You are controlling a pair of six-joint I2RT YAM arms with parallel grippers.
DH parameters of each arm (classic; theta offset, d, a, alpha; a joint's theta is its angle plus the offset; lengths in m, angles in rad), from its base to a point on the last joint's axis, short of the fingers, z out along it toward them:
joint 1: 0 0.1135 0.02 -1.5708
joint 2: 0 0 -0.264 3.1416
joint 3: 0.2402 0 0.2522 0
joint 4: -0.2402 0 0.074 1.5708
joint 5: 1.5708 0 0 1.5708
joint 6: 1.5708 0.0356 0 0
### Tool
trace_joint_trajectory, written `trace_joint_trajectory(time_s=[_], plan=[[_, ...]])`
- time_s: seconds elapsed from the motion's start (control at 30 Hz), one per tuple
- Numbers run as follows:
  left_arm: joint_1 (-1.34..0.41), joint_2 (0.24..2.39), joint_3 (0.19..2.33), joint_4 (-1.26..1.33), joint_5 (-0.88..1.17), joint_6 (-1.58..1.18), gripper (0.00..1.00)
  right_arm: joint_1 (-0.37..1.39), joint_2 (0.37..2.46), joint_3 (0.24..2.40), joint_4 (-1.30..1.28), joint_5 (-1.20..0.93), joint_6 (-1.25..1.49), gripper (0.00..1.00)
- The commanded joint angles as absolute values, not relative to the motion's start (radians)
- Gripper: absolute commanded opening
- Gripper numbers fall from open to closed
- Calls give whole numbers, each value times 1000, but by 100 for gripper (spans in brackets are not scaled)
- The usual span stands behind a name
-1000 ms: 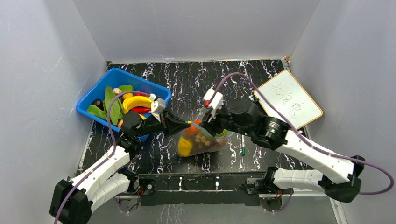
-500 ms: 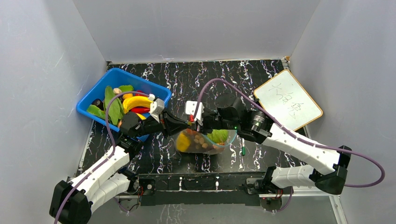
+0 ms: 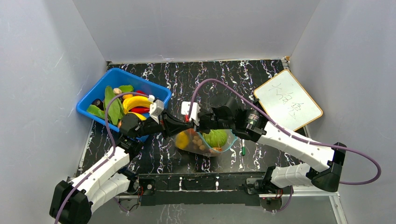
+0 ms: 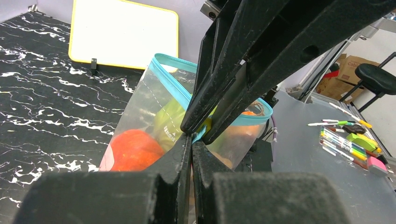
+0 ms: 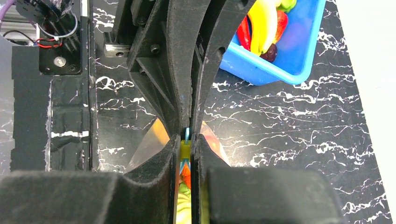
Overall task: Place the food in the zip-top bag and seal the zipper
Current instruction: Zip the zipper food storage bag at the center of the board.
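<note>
Clear crinkly plastic, the zip-top bag (image 3: 201, 147) sits between both arms and holds orange, yellow and leafy green food (image 3: 215, 138); more pieces wait in the blue bin (image 3: 140, 78).

From the left wrist, the left gripper (image 4: 191, 140) is clenched on the bag's corner. The teal zipper (image 4: 170, 77) gapes in an oval, so I judge the sealing barely begun.

From the right wrist, the right gripper (image 5: 187, 140) pinches that thin strip.
</note>
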State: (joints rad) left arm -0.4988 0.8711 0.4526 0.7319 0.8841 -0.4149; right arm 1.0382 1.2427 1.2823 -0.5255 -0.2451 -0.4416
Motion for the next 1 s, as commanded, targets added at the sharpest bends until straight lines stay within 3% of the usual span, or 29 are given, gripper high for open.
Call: trace_joint_trajectory(time_s=[0.0, 0.23, 0.97], plan=[[-497, 818, 434, 843, 853, -434, 0, 1032, 1224, 1325, -557, -149, -397, 2], [-497, 802, 426, 867, 823, -448, 0, 1015, 1192, 1306, -590, -75, -373, 3], [-497, 812, 429, 875, 801, -470, 0, 943, 1187, 1356, -669, -164, -400, 0]])
